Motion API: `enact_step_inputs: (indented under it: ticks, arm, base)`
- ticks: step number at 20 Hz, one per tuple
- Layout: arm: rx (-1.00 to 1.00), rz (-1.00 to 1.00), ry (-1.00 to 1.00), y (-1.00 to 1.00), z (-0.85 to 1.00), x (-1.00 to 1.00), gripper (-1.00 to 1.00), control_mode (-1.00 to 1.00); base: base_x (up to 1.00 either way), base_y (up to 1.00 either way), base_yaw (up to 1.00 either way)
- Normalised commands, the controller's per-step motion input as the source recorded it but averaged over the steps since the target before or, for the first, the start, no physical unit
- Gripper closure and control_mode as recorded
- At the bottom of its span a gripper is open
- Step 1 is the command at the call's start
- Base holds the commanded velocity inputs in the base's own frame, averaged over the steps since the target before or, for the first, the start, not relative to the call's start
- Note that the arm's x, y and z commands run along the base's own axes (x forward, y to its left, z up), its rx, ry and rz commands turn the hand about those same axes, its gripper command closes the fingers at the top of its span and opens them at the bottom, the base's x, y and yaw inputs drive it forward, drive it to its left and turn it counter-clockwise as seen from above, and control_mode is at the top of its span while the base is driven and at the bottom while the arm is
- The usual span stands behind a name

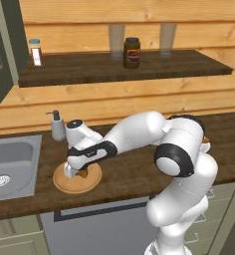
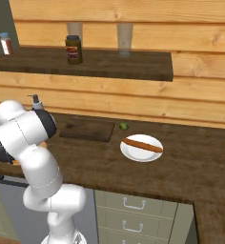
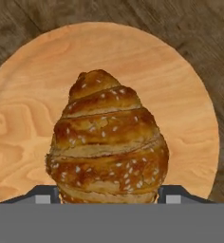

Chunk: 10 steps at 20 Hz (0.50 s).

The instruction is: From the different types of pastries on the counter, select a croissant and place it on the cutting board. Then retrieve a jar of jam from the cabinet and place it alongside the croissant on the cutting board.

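The golden-brown ridged croissant (image 3: pixel 107 137) lies on a round light-wood plate (image 3: pixel 23 118) on the dark counter (image 1: pixel 134 172), next to the sink. My gripper (image 3: pixel 107 197) is lowered over it and open, one dark fingertip (image 3: pixel 45 194) on each side of the pastry's near end. In the left base view the hand (image 1: pixel 78 172) hovers on the plate (image 1: pixel 64 183). The dark cutting board (image 2: pixel 87 129) lies bare further right. A long thin pastry (image 2: pixel 142 144) rests on a white plate (image 2: pixel 133 153). The jar of jam is on the wall shelf.
A steel sink (image 1: pixel 12 164) and a soap dispenser (image 1: pixel 57 125) stand left of the plate. On the wall shelf (image 1: pixel 89 69) are a big dark jar (image 1: pixel 132 52) and a blue-capped bottle (image 1: pixel 36 52). A small green fruit (image 2: pixel 124 126) lies beside the board.
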Motion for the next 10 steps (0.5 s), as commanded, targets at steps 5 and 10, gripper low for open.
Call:
enact_step_inputs:
  ticks: [5, 10]
  arm:
    - [0.02, -0.16, 0.01, -0.16, 0.43, 0.22, 1.0, -1.0]
    - [0.0, -0.16, 0.02, -0.2, 0.37, 0.07, 1.0, -1.0]
  base:
    - [0.0, 0.0, 0.0]
    - [0.0, 0.0, 0.0]
